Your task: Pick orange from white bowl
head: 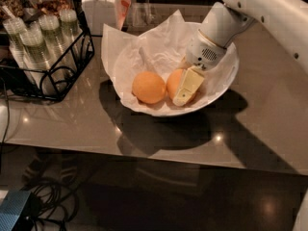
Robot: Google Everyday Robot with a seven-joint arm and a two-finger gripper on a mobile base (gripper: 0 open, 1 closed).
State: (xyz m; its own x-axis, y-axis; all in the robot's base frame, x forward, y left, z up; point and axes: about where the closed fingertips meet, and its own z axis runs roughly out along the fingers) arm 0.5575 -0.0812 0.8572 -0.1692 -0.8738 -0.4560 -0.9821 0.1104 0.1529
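The white bowl (226, 83) lined with crumpled white paper stands on the grey-brown counter and holds two oranges. The orange (173, 82), the slightly deeper one, lies right of centre. A paler orange (149, 87) lies just left of it, touching or nearly touching. My gripper (185, 88) reaches down into the bowl from the upper right and sits right against the deeper orange, its cream part covering the fruit's right side. The orange rests on the paper at the bowl's bottom.
A black wire rack (45, 57) with stacked clear cups stands at the left. A white lidded jar (98, 8) and a small packet (122, 8) stand behind the bowl. The counter's front edge (144, 153) runs below the bowl, with cables on the floor.
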